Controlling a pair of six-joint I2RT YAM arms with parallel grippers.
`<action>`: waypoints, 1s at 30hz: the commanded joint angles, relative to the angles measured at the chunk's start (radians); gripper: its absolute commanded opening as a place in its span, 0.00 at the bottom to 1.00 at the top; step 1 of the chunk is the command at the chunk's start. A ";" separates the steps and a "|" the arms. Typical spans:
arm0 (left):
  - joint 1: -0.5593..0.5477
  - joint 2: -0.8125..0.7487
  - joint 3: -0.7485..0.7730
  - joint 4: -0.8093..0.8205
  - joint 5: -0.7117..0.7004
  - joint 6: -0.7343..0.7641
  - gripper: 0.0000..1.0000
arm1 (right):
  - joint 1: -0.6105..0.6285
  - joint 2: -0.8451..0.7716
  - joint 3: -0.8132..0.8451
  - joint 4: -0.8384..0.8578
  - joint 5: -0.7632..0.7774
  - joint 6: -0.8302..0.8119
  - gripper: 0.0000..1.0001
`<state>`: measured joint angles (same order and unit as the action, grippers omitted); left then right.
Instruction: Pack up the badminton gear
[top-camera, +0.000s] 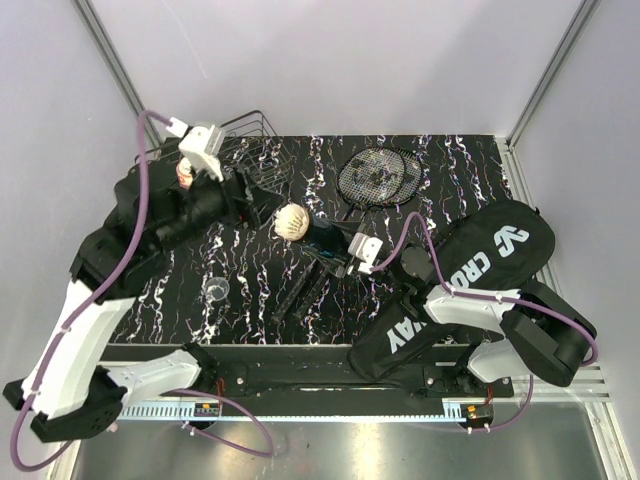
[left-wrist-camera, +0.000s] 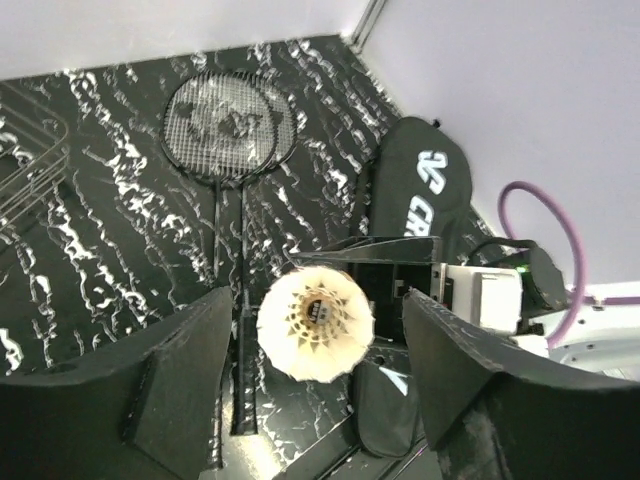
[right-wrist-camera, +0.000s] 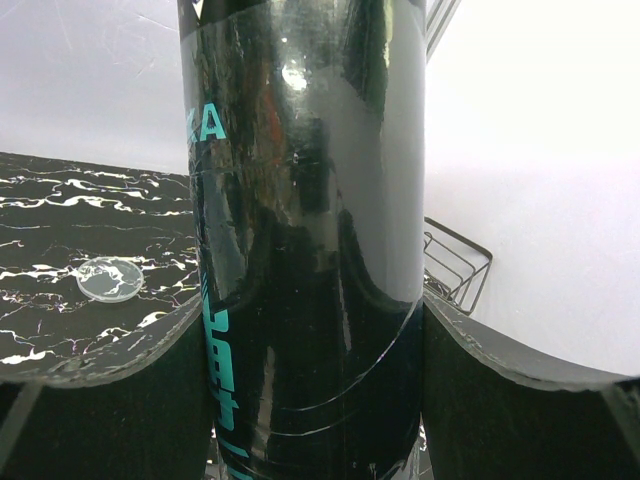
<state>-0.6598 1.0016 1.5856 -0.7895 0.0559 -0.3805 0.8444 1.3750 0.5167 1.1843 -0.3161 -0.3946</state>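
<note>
White feather: one shuttlecock (left-wrist-camera: 315, 322), skirt facing the left wrist camera and cork end pointing away. It sits at the mouth of the tube (right-wrist-camera: 305, 250), just to the 11 o'clock side of the table (top-camera: 250, 320) centre.
Left gripper (left-wrist-camera: 318, 300): fingers spread wider than the skirt, with a gap on each side; it is not gripping.
Right gripper (right-wrist-camera: 310, 340): clamped on the tube's body, which appears to be held off the tabletop.

Status, as judged: the tube is being loaded.
- Other shuttlecocks: none plainly visible; whether any are already inside the tube cannot be told.
- Clear round lid (top-camera: 215, 290): at 8 o'clock, not yet fitted.
- Two rackets (top-camera: 375, 177): heads overlapping at 1 o'clock, grips running toward centre, not yet bagged.
- CROSSWAY bag (top-camera: 500, 245): lies from 2 to 5 o'clock with the right arm across it; whether it is open or zipped cannot be told.

Room:
- The wire basket (top-camera: 255, 135) crowds the 11 o'clock corner beside the left arm.
- Walls stand close at the back and both sides.
- The bag's lower end reaches the near edge by the arm bases.
- The bare top at 6 to 7 o'clock, between the lid and the racket grips, looks the likeliest place to set things down.
- The grips lie close to the tube, so lowering it there risks a knock.
</note>
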 joint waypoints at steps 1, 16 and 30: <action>0.015 0.165 0.096 -0.212 0.002 0.046 0.78 | 0.005 -0.010 0.002 0.049 0.011 0.039 0.41; 0.014 0.292 -0.036 -0.087 0.246 0.028 0.60 | 0.005 -0.024 -0.009 0.058 0.017 0.033 0.41; 0.054 -0.084 -0.156 -0.071 -0.198 -0.064 0.99 | 0.005 -0.016 -0.007 0.054 0.020 0.031 0.41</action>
<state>-0.6289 1.1206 1.4704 -0.8814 0.1081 -0.3687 0.8444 1.3663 0.5034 1.2011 -0.3050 -0.3939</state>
